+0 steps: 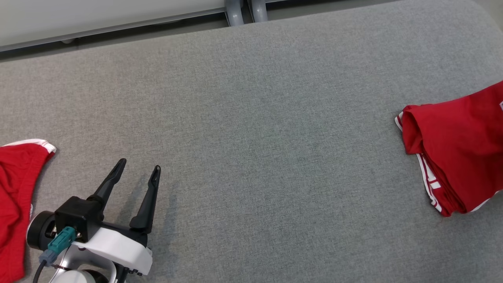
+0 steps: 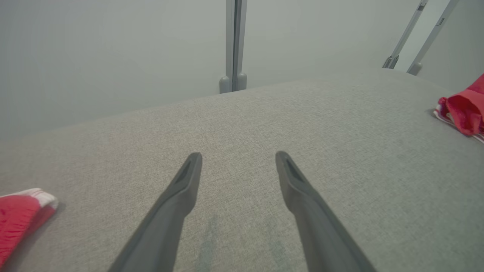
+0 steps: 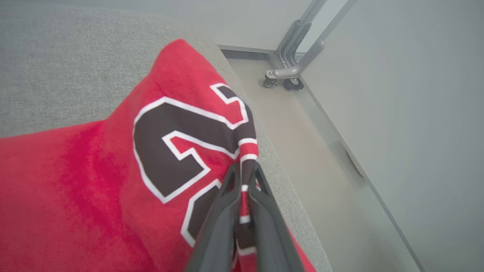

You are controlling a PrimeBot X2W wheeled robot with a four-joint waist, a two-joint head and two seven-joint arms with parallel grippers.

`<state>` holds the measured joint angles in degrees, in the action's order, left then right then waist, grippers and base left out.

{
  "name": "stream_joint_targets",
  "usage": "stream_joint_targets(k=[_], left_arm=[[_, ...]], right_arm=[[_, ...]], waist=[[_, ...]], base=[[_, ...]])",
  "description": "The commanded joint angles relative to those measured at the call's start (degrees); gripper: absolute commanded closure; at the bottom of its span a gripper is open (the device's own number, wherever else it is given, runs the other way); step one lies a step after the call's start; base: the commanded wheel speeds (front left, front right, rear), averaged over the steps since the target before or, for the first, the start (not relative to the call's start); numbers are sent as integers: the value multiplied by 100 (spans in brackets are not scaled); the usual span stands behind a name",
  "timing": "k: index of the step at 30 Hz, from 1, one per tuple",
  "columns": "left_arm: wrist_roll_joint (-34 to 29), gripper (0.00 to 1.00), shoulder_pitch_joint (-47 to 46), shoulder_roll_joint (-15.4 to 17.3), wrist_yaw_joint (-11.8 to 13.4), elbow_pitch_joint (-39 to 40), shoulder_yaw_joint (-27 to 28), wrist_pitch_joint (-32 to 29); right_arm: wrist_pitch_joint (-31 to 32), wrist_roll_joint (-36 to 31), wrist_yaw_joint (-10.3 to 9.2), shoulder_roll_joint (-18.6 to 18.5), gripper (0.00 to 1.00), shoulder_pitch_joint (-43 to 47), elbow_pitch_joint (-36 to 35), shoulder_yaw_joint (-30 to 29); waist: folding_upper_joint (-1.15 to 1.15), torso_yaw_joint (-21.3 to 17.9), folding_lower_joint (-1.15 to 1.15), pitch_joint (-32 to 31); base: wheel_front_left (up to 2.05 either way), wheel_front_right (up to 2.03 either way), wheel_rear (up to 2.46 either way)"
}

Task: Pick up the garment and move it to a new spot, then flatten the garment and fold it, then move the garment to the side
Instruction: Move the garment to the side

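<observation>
Inside my right tool (image 3: 244,170), clamped tight, was the garment (image 3: 94,170), held by its edge; fold looked done, only the shift aside left. Left tool (image 1: 139,164) gaped empty, other red cloth (image 1: 15,184) near it.

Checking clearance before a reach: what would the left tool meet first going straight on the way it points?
Probably just the bare grey surface ahead of the left tool; no cloth in line.

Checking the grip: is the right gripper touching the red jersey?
Touching. The right wrist view shows the right gripper shut on the red jersey, its striped edge pinched between the jaws.
</observation>
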<state>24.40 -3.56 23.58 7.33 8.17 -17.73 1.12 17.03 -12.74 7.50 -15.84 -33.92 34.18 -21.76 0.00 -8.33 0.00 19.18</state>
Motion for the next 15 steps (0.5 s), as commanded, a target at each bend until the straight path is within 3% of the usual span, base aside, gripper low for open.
stream_joint_targets(k=[1,9,15], left_arm=[[32,0,-84,0,-32,-52,-15,33],[118,0,45,-141,-68,-328,-97,219],[232,0,442,-365,80,-739,-6,756]], right_arm=[[-70,-94,-1,53,0,21,-15,7],[125,-438,-1,241,0,381,-209,-248],[-273,125,-1,579,0,1265,-793,178]], waist=[[0,10,0,-57],[0,157,0,-573],[0,380,0,-1431]], base=[[0,0,0],[0,0,0],[0,0,0]])
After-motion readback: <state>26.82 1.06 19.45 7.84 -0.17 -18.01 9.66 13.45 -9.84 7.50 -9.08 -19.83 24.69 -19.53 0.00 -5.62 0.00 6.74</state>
